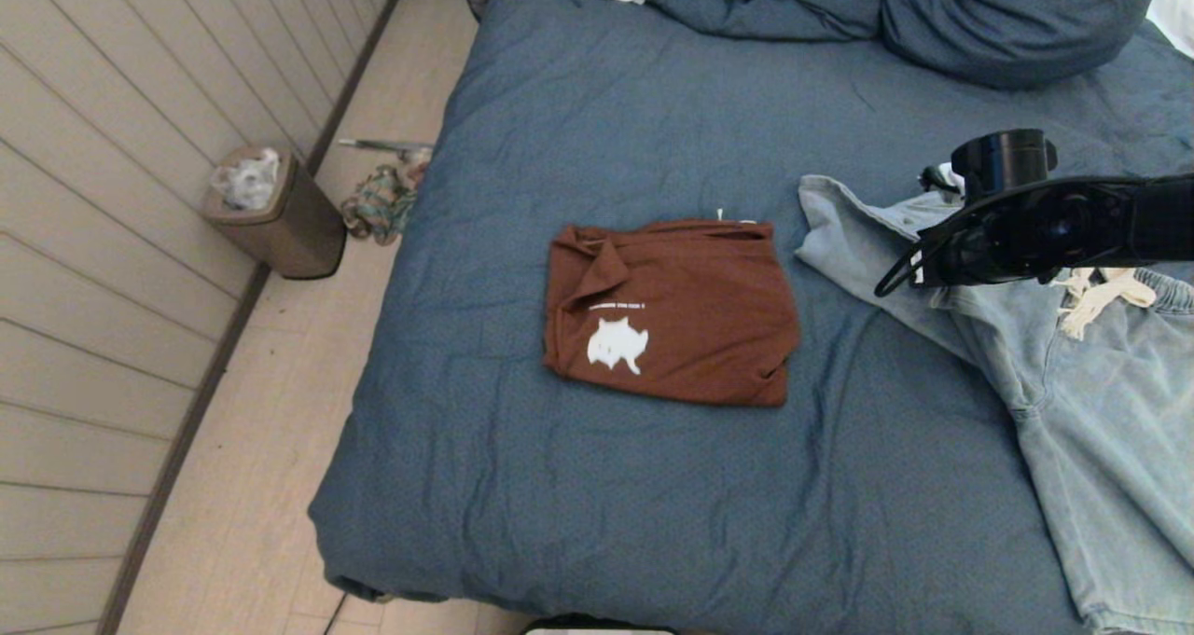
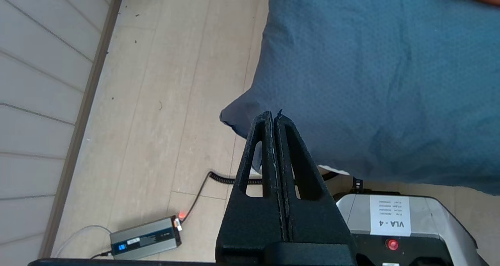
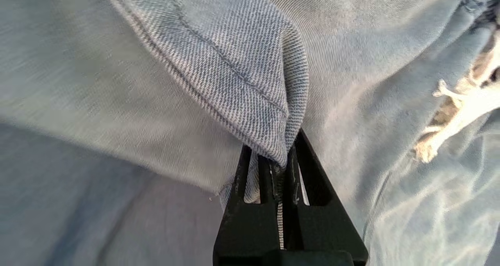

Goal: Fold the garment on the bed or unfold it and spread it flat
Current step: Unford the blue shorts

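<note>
The right tool [image 3: 282, 156] is clamped tight on a stitched fold of the light-blue denim garment [image 1: 1073, 383], with the cloth bunched and pinched between its two black fingers [image 3: 302, 168]; the wrist view shows the hem rising out of the grip. In the head view the right arm reaches in from the right edge over the upper part of this garment, and the tool itself is hidden behind the arm.

The left tool [image 2: 273, 119] is parked by the near left corner of the bed [image 1: 606, 103], its fingers pressed together with nothing between them, above the floor beside the robot's base.

The denim garment lies on the right side of the bed, partly spread. Its long axis runs from its far-left end near the bed's middle toward the near right corner, where it leaves the picture. A cream drawstring [image 1: 1105, 295] lies at its waistband just beside the arm.

A folded brown T-shirt [image 1: 672, 309] with a white print sits flat near the bed's centre, apart from the denim to its left.

Bunched blue bedding [image 1: 933, 10] lies at the far end. A small bin [image 1: 275, 211] stands on the floor by the wall.
</note>
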